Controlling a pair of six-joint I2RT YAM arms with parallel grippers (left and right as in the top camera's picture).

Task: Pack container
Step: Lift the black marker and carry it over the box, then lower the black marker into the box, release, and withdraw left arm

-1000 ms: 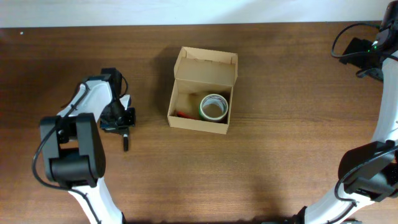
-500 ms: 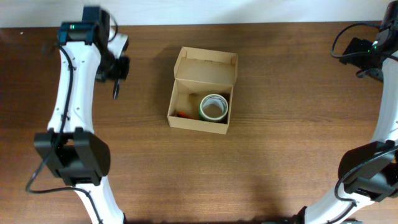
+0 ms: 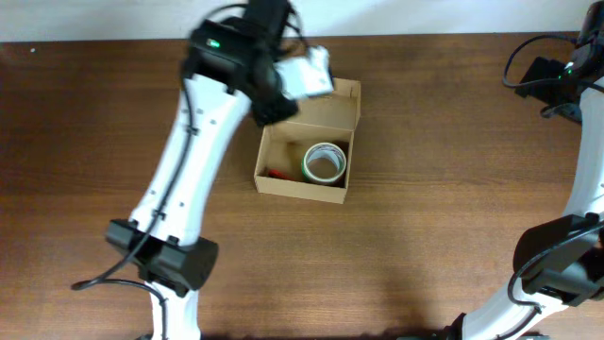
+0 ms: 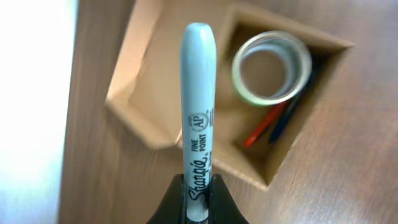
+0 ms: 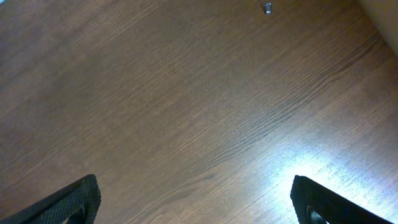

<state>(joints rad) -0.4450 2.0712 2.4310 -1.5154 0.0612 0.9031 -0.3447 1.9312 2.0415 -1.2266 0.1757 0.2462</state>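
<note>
The left fingers (image 4: pixel 175 202) pinch a marker (image 4: pixel 198 93) above the container (image 4: pixel 134 81), whose flap is open; a tape roll (image 4: pixel 271 68) and pens (image 4: pixel 273 121) crowd inside. The right fingers (image 5: pixel 78 198) are spread over the surface (image 5: pixel 186 93).

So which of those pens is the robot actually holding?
The grey Sharpie marker: the left gripper is shut on it, above the container. The red pen and the dark pen lie loose inside the container.

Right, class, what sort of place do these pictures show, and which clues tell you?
Probably a robotics lab workbench: the robot's left arm and right arm at a wooden table, a cardboard box holding a tape roll, and a marker held above it.
</note>
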